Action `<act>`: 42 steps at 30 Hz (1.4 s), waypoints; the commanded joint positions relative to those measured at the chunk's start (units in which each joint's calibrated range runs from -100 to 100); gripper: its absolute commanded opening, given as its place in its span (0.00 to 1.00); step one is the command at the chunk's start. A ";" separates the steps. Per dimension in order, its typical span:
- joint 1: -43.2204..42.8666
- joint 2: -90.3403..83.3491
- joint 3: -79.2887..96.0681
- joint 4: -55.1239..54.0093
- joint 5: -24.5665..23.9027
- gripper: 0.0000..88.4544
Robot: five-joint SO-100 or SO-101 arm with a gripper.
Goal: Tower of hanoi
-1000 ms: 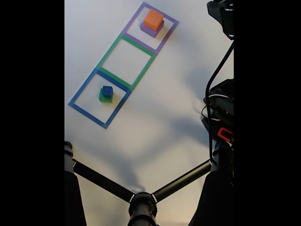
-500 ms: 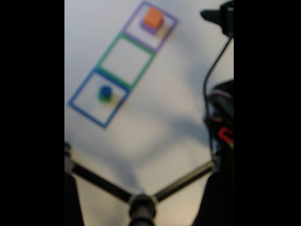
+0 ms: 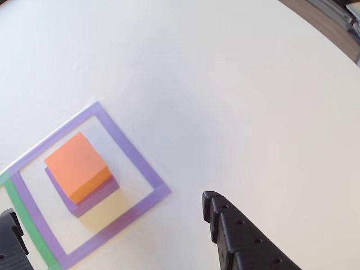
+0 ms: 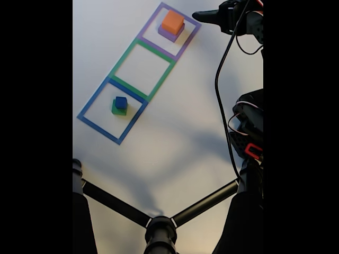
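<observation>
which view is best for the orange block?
The other view: the orange block is large and sharp there, and you can see it sitting on the purple block inside the purple square. The fixed view shows the orange block small and far off, though it places the stack relative to the other two squares.

The fixed view looks down on the white table (image 4: 175, 132) from high; the other view sits close, both sharing the purple square (image 3: 126, 147).
</observation>
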 commanded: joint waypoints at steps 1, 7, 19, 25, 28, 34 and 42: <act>0.59 -0.40 9.00 -17.17 0.00 0.48; -0.10 1.69 19.99 -34.25 0.00 0.52; -2.46 19.00 33.17 -68.65 0.00 0.54; -4.21 30.77 33.90 -82.65 0.00 0.54; -4.82 37.34 33.44 -89.37 0.00 0.55; -5.51 48.96 31.17 -99.08 0.00 0.55; -6.27 61.94 25.36 -107.98 0.00 0.57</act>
